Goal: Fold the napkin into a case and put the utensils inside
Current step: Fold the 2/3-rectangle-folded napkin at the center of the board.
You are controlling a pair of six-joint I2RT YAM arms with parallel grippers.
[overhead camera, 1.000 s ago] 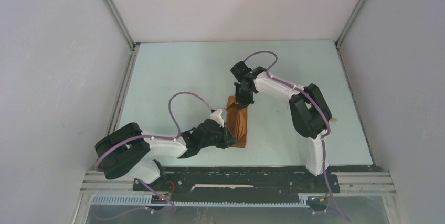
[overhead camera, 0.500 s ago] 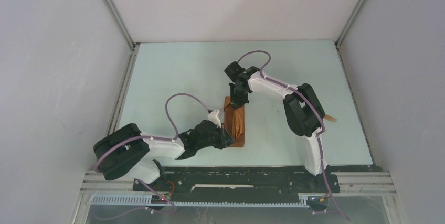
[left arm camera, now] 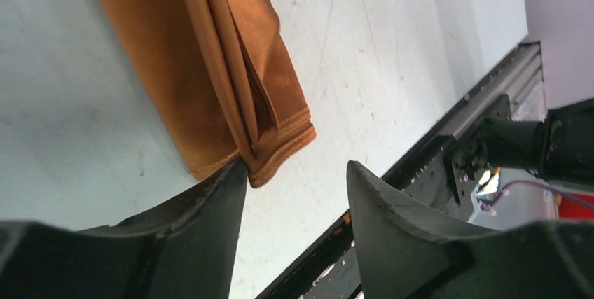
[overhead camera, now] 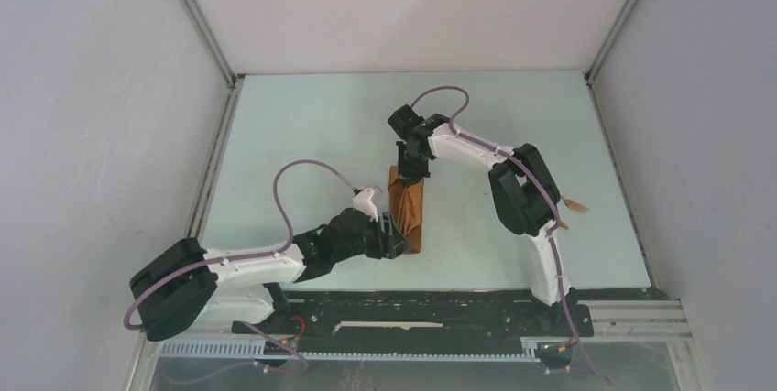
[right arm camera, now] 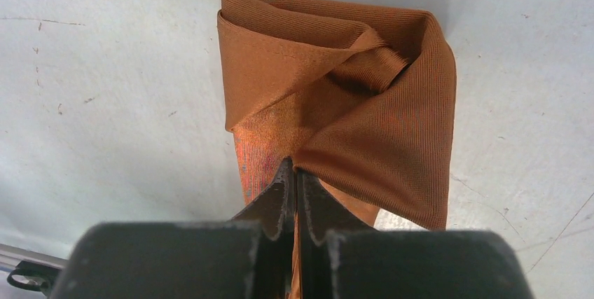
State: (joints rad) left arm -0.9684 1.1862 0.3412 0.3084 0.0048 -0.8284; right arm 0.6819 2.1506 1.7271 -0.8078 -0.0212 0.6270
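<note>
The rust-orange napkin (overhead camera: 408,212) lies mid-table as a narrow folded strip. In the left wrist view its layered near corner (left arm camera: 245,89) rests on the table. My left gripper (overhead camera: 396,243) (left arm camera: 295,166) stands open there, one fingertip (left arm camera: 235,173) touching that corner and nothing between the jaws. My right gripper (overhead camera: 410,171) (right arm camera: 294,166) is shut on a pinch of the napkin (right arm camera: 336,103) at its bunched far end. A golden utensil's broad head and another's tip poke out beside the right arm's elbow; the rest is hidden.
A black mounting rail (overhead camera: 412,304) (left arm camera: 448,152) runs along the table's near edge, close behind the left gripper. White walls close in the left, right and far sides. Purple cables loop over both arms.
My left gripper has opened and let go of the napkin's near end, and its arm has risen slightly. The right gripper, still shut on the cloth, has shifted slightly left.
</note>
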